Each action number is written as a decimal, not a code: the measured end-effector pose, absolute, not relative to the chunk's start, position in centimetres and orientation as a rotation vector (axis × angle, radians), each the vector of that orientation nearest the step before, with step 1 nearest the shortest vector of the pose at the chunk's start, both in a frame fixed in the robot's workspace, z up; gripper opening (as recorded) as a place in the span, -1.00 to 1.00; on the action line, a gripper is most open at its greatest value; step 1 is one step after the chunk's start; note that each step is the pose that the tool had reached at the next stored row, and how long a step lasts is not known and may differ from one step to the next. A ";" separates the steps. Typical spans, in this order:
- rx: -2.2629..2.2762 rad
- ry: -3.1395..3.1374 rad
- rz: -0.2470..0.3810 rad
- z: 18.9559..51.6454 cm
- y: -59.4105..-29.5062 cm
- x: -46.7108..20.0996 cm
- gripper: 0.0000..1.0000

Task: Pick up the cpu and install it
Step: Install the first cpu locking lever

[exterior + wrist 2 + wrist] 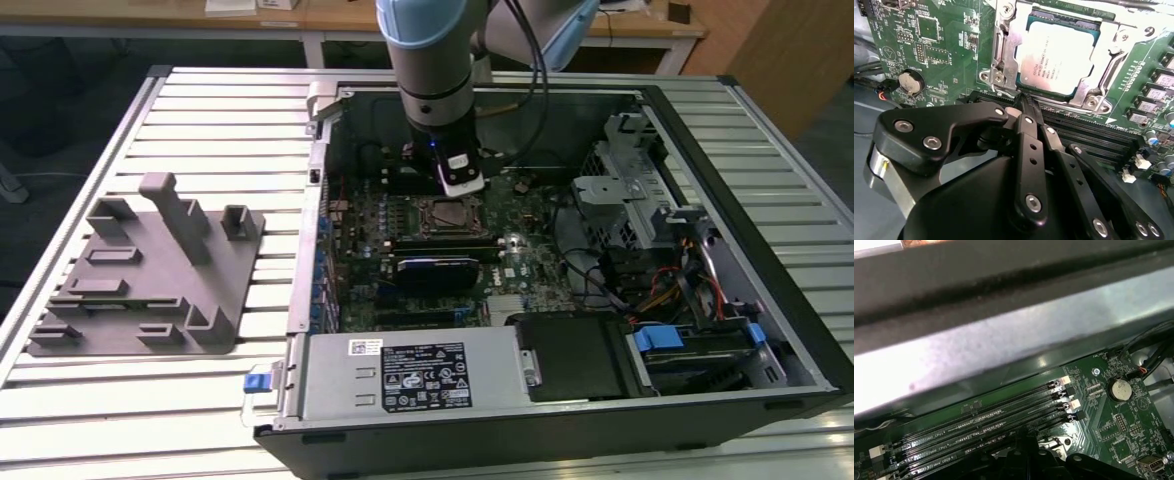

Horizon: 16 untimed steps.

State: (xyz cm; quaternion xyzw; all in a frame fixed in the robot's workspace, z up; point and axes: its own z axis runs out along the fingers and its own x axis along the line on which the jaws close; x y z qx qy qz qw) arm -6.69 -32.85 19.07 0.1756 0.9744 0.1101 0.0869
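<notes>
The cpu, a flat square chip with a shiny silver top, lies inside the metal-framed socket on the green motherboard. In the exterior view the socket sits at the middle of the open computer case, just below my gripper. In the second wrist view my gripper hovers over the socket's edge beside the memory slots, its black fingers closed together with nothing between them. In the first wrist view the fingers show above the memory slots.
The open case holds a power supply at the front, left of centre, and drive cages and loose cables at the exterior view's right. A grey plastic tray with upright posts stands on the slatted table at the exterior view's left. The case wall is close by.
</notes>
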 end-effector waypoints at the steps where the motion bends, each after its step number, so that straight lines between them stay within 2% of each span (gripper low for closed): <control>1: 0.523 2.903 0.328 19.1 -32.9 -6.7 -0.79; 7: 0.524 2.902 0.331 18.9 -33.0 -6.7 -0.79; 12: 0.528 2.902 0.371 18.9 -33.1 -6.7 -0.79; 16: 0.528 2.902 0.373 18.9 -33.1 -6.7 -0.79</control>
